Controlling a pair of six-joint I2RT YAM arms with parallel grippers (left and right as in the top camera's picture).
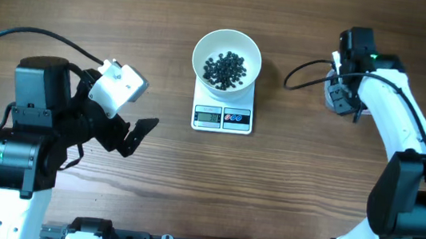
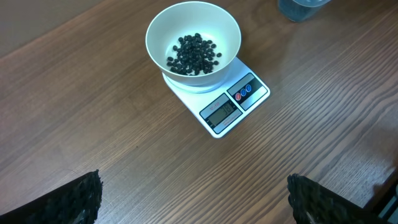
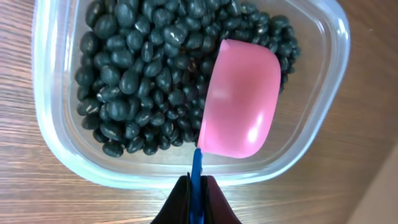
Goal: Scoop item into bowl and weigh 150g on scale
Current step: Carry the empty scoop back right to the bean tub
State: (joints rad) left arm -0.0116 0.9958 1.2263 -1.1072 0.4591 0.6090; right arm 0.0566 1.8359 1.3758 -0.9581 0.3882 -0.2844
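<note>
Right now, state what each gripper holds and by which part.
Right gripper: pink scoop, pinched by its blue handle. Left gripper: open, holding nothing.

Beans [image 1: 225,69] in bowl [image 1: 205,49] on scale [image 1: 222,118]

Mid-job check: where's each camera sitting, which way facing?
Overhead: above the table, facing straight down on the bowl on the scale; left arm and right arm show.
Left wrist: angled down at bowl and scale; open left hand frames the bottom.
Right wrist: straight down into the tub of beans; right hand shut on the scoop.
Shared: overhead and left wrist both show bowl and scale.
</note>
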